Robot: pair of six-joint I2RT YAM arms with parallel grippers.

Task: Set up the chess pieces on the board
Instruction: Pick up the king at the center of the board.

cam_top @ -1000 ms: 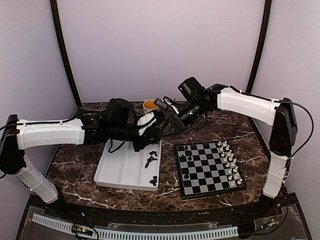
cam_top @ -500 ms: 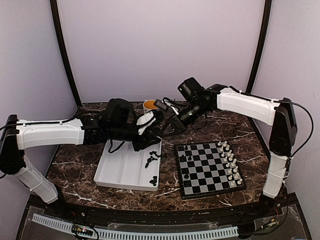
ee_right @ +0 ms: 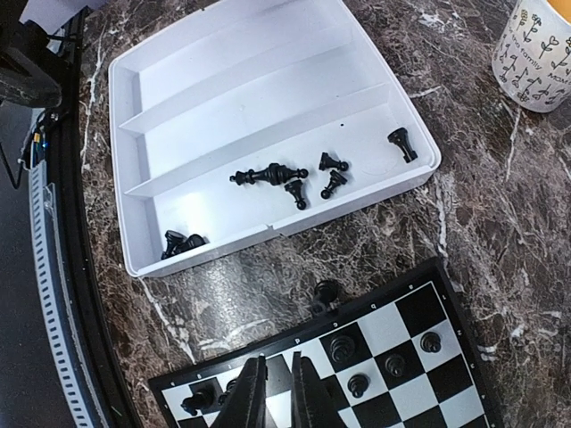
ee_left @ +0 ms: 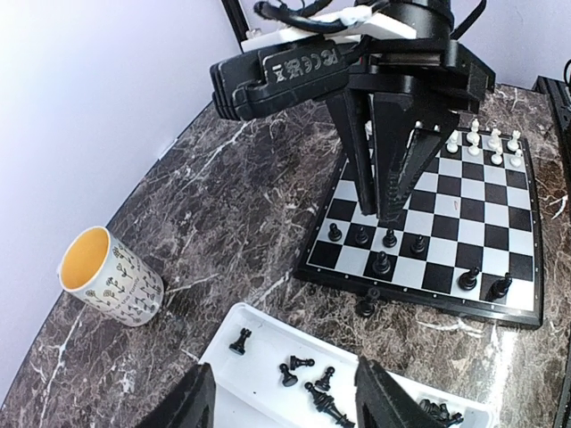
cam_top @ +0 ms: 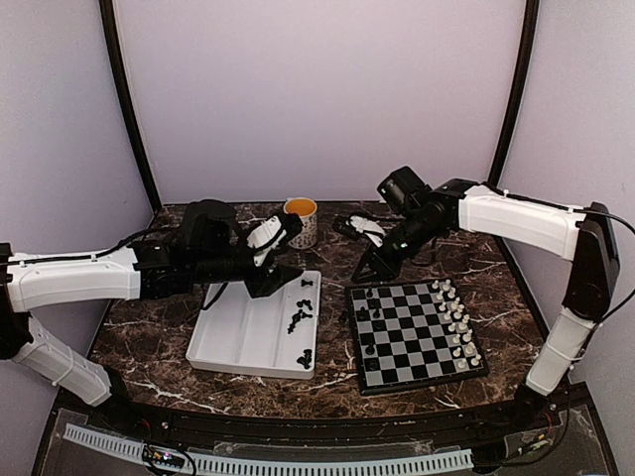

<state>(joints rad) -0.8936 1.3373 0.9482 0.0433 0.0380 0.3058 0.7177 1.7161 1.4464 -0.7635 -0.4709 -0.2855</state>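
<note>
Where the dark, pale-veined stone table (cam_top: 149, 317) carries the work, the white plastic tray (cam_top: 233, 342), ribbed into long compartments, lies directly under the left gripper (ee_left: 285, 401), whose fingers (ee_left: 192, 401) stand spread wide with nothing between them. The flat square board (cam_top: 417, 342) of black and silver-grey checks lies below the right gripper (ee_left: 385, 212), whose tapered black fingers (ee_left: 357, 152) are slightly apart at the tips, no piece visibly pinched. A cream mug (ee_left: 111, 281), yellow inside, stands apart from both pairs of fingers. Glossy black chessmen (ee_left: 308, 388) lie tumbled in the tray below the left fingers. Other black chessmen (ee_left: 390, 238) stand upright just beneath the right fingertips. White chessmen (ee_left: 473, 138) line the board edge beyond those fingers. One stray black piece (ee_left: 365, 306) sits on the stone, just off the board's rim.
</note>
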